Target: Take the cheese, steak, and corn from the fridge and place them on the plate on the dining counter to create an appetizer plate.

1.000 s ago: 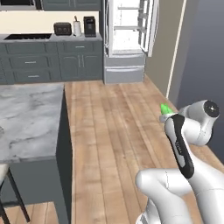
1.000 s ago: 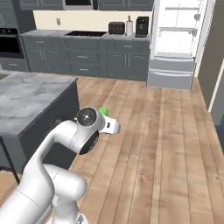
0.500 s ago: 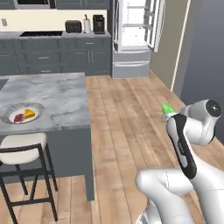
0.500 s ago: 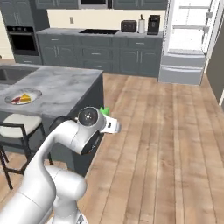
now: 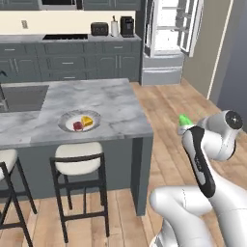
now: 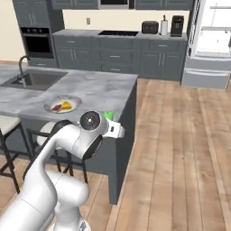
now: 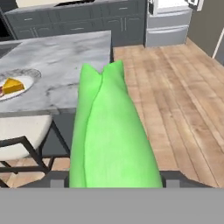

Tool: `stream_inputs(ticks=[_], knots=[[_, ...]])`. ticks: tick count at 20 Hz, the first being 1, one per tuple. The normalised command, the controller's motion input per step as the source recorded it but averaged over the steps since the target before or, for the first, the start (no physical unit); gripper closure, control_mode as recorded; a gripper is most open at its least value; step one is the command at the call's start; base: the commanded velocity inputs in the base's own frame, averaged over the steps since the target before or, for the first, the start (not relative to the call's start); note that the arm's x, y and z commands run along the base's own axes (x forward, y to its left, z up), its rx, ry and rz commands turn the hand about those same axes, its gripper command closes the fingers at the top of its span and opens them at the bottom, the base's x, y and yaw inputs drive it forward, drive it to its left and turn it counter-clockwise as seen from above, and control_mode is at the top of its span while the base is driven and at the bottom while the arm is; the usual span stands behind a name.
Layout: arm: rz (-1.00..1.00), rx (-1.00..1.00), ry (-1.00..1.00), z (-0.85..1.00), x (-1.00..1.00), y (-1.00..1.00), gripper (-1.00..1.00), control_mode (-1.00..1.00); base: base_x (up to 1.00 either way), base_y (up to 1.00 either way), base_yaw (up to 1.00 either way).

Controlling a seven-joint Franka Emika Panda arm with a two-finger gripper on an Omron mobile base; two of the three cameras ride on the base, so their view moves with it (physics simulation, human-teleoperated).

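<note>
Hand (image 7: 114,186) pinched on corn (image 7: 111,135) short of bench (image 5: 120,103); risked dropping it or knocking cheese (image 5: 87,121) off plate (image 5: 65,121).

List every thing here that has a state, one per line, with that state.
corn: held in the claw, off the counter
claw: shut on the corn
plate: on the dining counter, holding two items
cheese: on the plate
steak: on the plate, beside the cheese
fridge: doors open
</note>
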Motion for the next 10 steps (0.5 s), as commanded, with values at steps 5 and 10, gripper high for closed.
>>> stream_inputs(ticks=[5, 10], knots=[[0.0, 0.0, 0.0, 0.0, 0.0, 0.0, 1.0, 1.0, 0.0, 1.0, 0.0], [0.0, 0.0, 0.0, 0.0, 0.0, 0.0, 1.0, 1.0, 0.23, 0.94, -0.01]])
